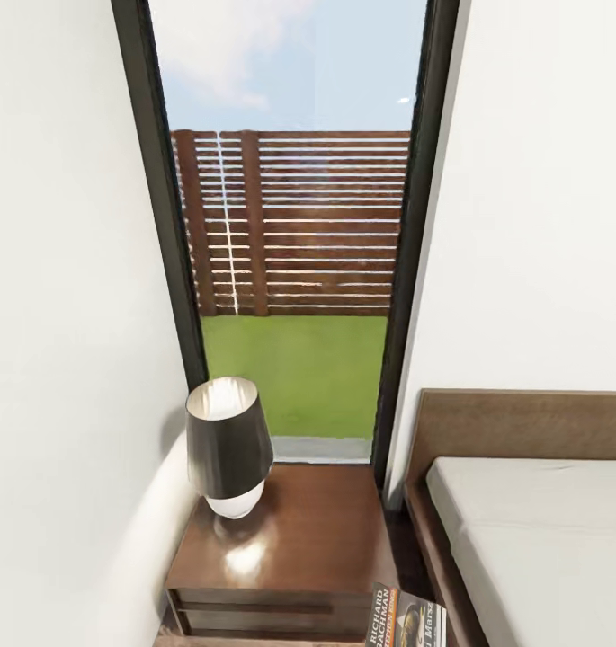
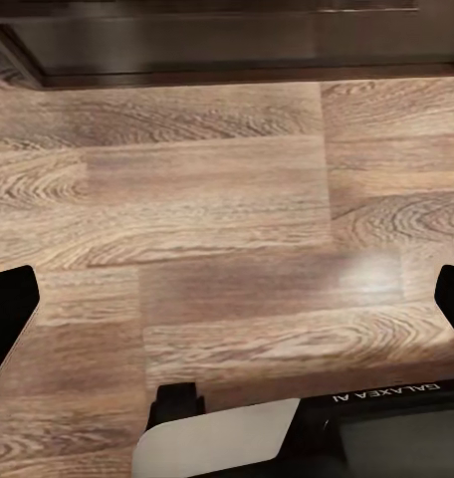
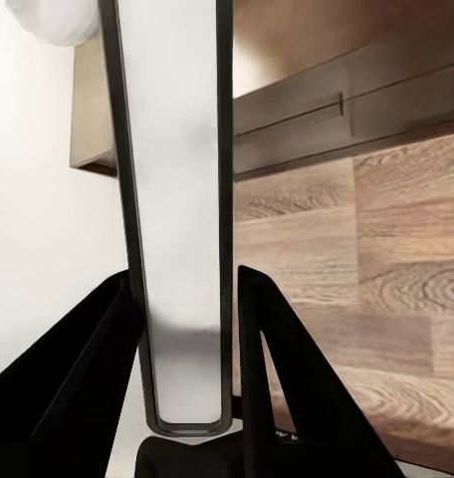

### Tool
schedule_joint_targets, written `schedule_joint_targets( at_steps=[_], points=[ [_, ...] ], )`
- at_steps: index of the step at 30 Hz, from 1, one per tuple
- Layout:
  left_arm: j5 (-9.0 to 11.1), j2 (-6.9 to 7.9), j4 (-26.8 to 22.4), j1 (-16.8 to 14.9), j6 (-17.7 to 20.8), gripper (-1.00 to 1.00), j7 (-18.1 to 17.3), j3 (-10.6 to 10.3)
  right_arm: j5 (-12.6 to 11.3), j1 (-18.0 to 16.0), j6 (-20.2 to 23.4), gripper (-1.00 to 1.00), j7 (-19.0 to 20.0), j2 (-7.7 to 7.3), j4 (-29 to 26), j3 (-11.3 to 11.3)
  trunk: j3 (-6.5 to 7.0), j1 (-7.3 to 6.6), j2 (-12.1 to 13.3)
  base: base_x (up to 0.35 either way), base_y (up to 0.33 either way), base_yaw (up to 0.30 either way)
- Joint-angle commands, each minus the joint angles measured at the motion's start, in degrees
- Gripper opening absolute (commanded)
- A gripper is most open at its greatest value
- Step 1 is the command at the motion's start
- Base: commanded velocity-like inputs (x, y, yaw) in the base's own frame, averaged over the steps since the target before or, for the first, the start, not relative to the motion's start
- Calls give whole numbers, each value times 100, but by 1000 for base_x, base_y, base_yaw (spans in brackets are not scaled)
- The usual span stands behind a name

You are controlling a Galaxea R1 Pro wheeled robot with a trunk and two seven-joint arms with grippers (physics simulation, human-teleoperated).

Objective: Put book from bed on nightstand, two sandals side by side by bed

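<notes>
Book [image 1: 406, 618] sits at the bottom edge of your head view, just in front of the nightstand [image 1: 281, 557] and beside the bed [image 1: 532, 539]. Your right gripper [image 3: 182, 349] is clamped on it: its black fingers [image 3: 78, 378] press both faces of what appears to be the book seen edge-on. Your left gripper [image 2: 227, 309] is spread wide over the plank floor [image 2: 237, 229], grasping nothing. A dark-shaded lamp [image 1: 227, 454] stands on the nightstand's glossy top, below the window [image 1: 294, 225].
</notes>
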Motion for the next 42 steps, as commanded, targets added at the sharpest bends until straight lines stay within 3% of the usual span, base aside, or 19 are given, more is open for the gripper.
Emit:
schedule_joint_targets(
  at_steps=[1, 12, 15, 16, 17, 18, 19, 21, 22, 23, 25, 28, 29, 33, 36, 42],
  points=[
    [31, 0, 8, -6, -23, 100, -7, -44, -41, -12, -22, -100, 23, -2, 25, -11, -7, 4, -5, 307, 0, 0],
    [31, 0, 8, -6, -23, 100, -7, -44, -41, -12, -23, -100, 24, -2, 26, -11, -7, 4, -5, 138, 0, 0],
    [23, 20, -7, -6, -59, 100, -177, -38, -41, -12, -22, -100, 23, -2, 28, -11, -7, 4, -5, 0, 0, 0],
    [23, 38, -17, -6, -63, 100, -452, -25, -41, -12, -22, -100, 24, -2, 26, -11, -7, 4, -5, 0, 0, 0],
    [25, 126, -26, -6, -59, 100, -952, -14, -41, -12, -22, -100, 23, -2, 25, -11, -7, 4, -5, 0, 0, 0],
    [26, 178, -30, -7, -54, 100, -1172, -12, -41, -12, -22, -100, 23, -2, 25, -11, -7, 4, -5, 0, 0, 0],
    [33, 297, -35, -16, -39, 100, -1768, -8, -41, -12, -23, -100, 23, -2, 26, -11, -7, 4, -5, 0, 0, 0],
    [40, 416, -39, -32, -25, 100, -2486, -5, -41, -12, -23, -100, 24, -2, 25, -11, -7, 4, -5, 0, 0, 0],
    [47, 523, -41, -49, -13, 100, -3168, -3, -41, -12, -23, -100, 24, -2, 26, -11, -7, 4, -5, 0, 0, 0],
    [49, 579, -42, -58, -8, 100, -3486, -1, -41, -12, -23, -100, 24, -2, 27, -11, -7, 4, -5, 0, 0, 0],
    [75, 794, -77, -90, 5, 100, -4546, 20, -41, -12, -23, -100, 24, -2, 28, -11, -7, 4, -5, 0, 0, 0],
    [256, 906, -412, -163, 121, 100, -5336, 40, -41, -12, -23, -100, 24, -2, 29, -11, -7, 4, -5, 0, 0, 0],
    [317, 915, -520, -174, 209, 100, -5429, 41, -41, -12, -23, -100, 24, -2, 29, -11, -7, 4, -5, 0, 0, 0],
    [803, 934, -1550, -208, 1413, 100, -5727, 41, -41, -12, -23, -100, 31, -2, 30, -11, -7, 4, -5, 0, 0, 0],
    [993, 933, -2280, -214, 2058, 100, -5818, 34, -41, -12, -22, -100, 35, -2, 32, -11, -7, 4, -5, 0, 0, 0],
    [1105, 909, -2680, -190, 2352, 100, -5991, 24, -31, -12, -11, -100, 62, -2, 28, -11, -7, 4, -5, 0, 0, 0]
  ],
)
